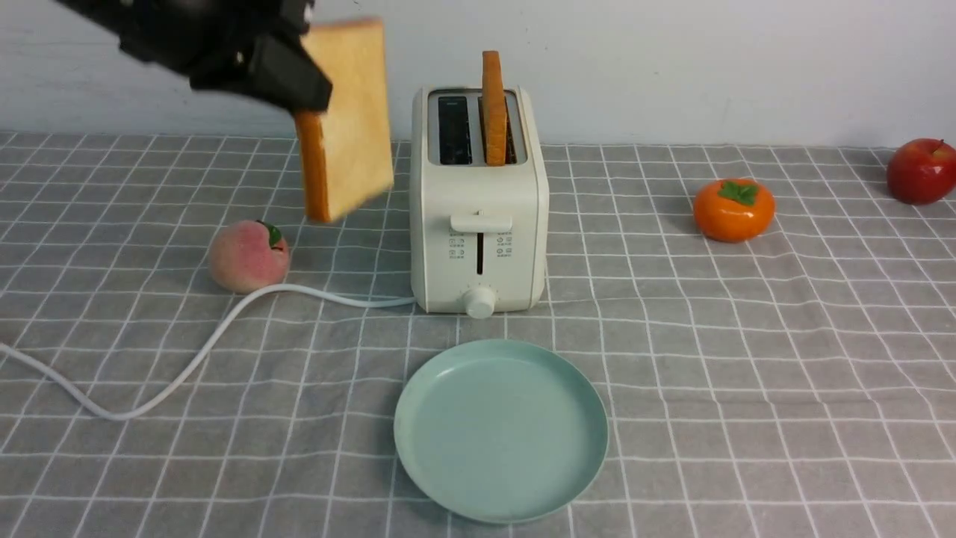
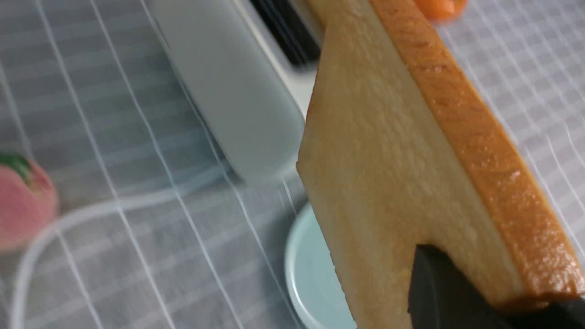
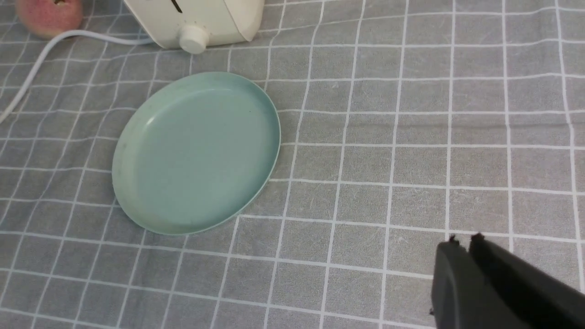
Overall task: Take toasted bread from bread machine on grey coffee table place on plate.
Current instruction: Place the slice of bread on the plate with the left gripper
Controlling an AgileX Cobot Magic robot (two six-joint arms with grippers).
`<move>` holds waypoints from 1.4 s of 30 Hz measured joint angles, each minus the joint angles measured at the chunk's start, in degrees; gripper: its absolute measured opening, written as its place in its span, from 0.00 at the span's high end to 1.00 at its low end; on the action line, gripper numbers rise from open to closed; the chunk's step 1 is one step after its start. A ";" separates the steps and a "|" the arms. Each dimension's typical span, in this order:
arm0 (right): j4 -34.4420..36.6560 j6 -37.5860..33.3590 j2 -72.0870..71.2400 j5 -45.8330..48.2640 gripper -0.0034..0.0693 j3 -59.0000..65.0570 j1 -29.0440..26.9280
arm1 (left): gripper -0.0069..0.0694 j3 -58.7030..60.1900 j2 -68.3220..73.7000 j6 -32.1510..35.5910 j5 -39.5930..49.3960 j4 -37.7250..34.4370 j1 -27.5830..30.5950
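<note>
progress: roughly a quarter done, by judgement. one toast slice (image 1: 355,119) was out of the bread machine (image 1: 478,224) and in the air. the second slice (image 1: 493,104) stood in the right-hand slot, not yet taken. the left-hand slot was empty. the plate (image 1: 500,430) was bare, on the grey coffee table (image 1: 747,373) just in front of the bread machine. left to do: carry and lay down the held slice, then pull and plate the second one.

left gripper (image 1: 306,93): clamped on the held slice at its upper left edge, one finger on each face. right gripper (image 3: 464,242): fingers pressed together with nothing between them, hovering well above bare cloth beside the plate; absent from the front view.

position of held slice: to the left of the bread machine, about level with its top, above the cloth between the peach (image 1: 249,256) and the machine. it was not over the plate.

orientation: the held slice hung on edge, with its broad face toward the front camera and a crust edge showing on its left. it is near square, so its long axis was weak: roughly vertical, lower end swung slightly right. the second slice stood upright, edge-on to the camera, faces turned left and right.
</note>
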 joint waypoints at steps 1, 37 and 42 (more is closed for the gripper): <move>-0.06 0.00 0.00 0.00 0.90 0.00 0.00 | 0.83 3.04 0.06 1.63 1.09 -2.13 -0.19; 2.34 0.00 0.00 0.37 0.83 0.00 0.00 | 0.45 20.41 6.31 -4.46 -7.47 6.72 -9.53; 2.62 0.00 1.13 0.70 0.82 -1.47 0.00 | 0.61 18.54 -0.02 -12.17 -5.48 16.65 -9.46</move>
